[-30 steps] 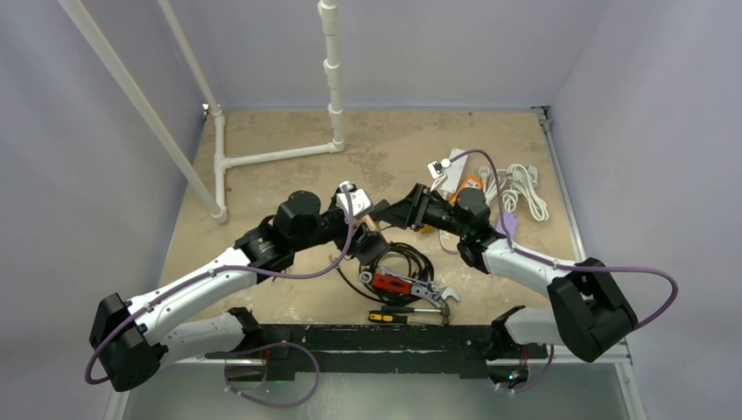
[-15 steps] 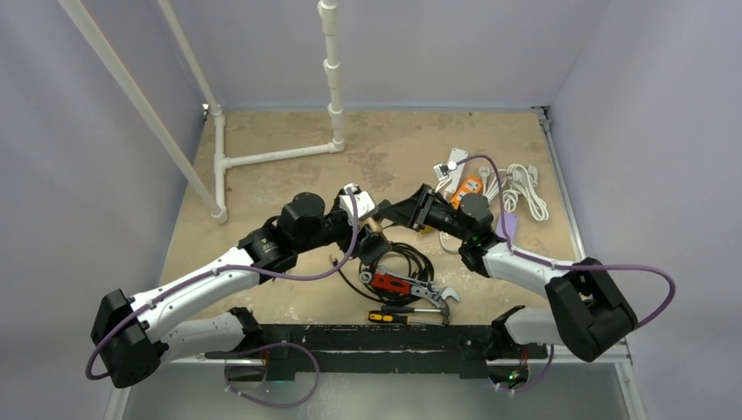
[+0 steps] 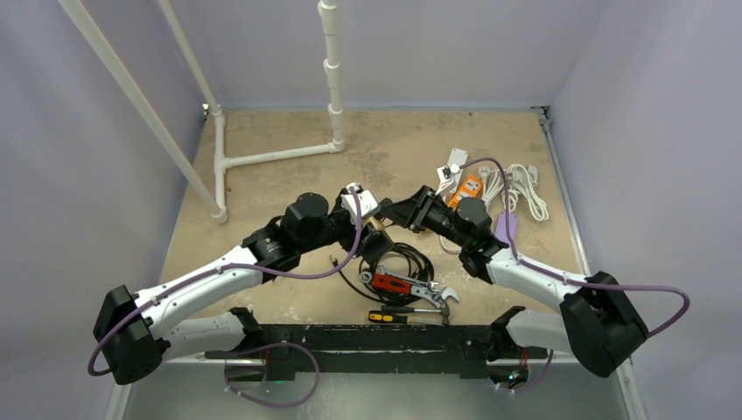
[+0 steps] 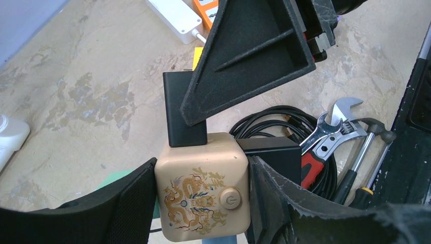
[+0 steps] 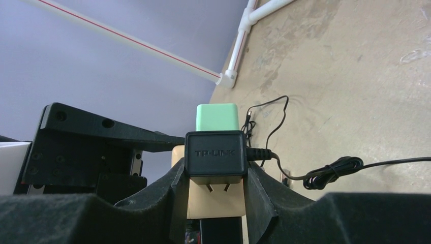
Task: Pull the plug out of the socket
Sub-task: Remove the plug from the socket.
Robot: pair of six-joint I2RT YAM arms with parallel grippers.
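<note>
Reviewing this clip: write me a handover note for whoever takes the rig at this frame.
Left hand: shut on the socket, a beige cube.
Right hand: shut on the black plug seated in the cube.
Done: both grasps made; the prongs show partly in the right wrist view.
Left: pull the hands apart until the prongs come free.

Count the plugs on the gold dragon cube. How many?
4 on the cube: top black plug, side black plug, blue plug below, green plug, behind in the right wrist view. Others may be hidden.
</note>
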